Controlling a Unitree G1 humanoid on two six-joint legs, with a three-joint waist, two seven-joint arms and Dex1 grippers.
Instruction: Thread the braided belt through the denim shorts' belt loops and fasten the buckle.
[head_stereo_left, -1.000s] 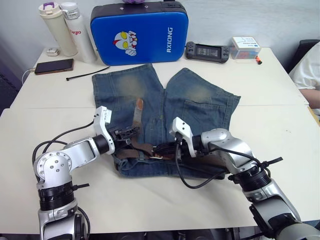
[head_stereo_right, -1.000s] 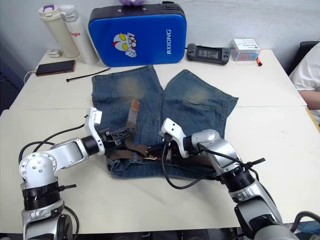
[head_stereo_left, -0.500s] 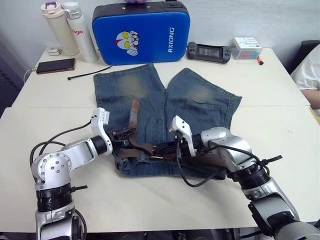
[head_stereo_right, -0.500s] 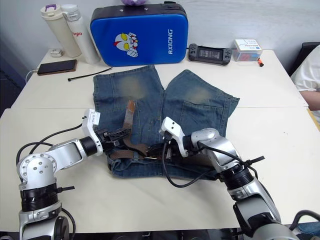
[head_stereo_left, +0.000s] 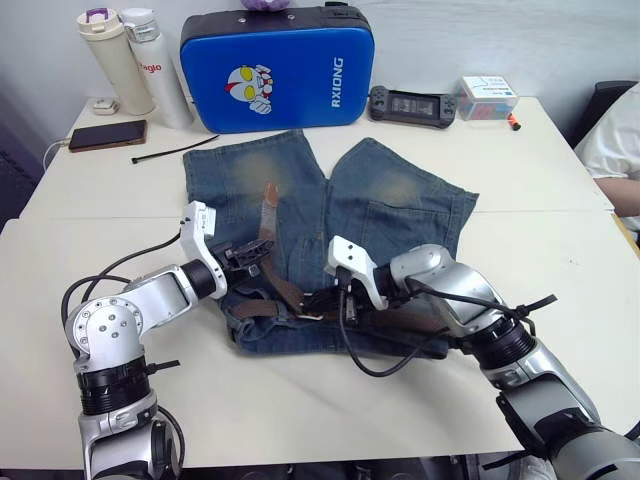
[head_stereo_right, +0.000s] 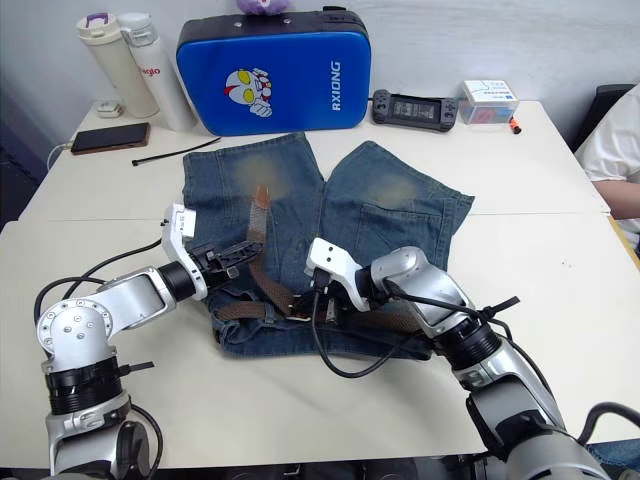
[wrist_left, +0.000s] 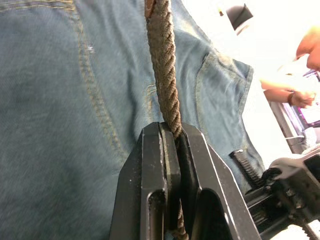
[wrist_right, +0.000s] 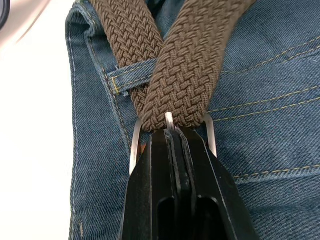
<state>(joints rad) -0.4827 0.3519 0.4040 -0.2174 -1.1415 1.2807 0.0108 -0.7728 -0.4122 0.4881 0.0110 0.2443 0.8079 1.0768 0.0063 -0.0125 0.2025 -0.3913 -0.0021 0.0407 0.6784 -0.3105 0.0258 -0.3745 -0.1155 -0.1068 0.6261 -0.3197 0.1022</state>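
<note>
The denim shorts (head_stereo_left: 380, 205) lie flat on the white table, waistband toward me. The braided belt (head_stereo_left: 283, 289) runs brown along the waistband, and its free end rises over the left leg to a tip (head_stereo_left: 268, 196). My left gripper (head_stereo_left: 258, 250) is shut on that free end; the left wrist view shows the braid (wrist_left: 165, 75) clamped between the fingers (wrist_left: 155, 165). My right gripper (head_stereo_left: 320, 300) is shut at the buckle (wrist_right: 134, 149), where two belt strands cross above the prong (wrist_right: 169, 119). One strand passes under a belt loop (wrist_right: 125, 80).
At the back stand a blue case (head_stereo_left: 278, 68), two bottles (head_stereo_left: 105, 60), a phone (head_stereo_left: 107, 134), a black cable tie (head_stereo_left: 175, 148), a game console (head_stereo_left: 412, 104) and a small box (head_stereo_left: 485, 98). A person (head_stereo_left: 615, 140) sits at the right edge.
My left gripper has drawn the belt's free end a little farther up over the left leg. My right gripper has shifted slightly left along the waistband, still on the buckle.
</note>
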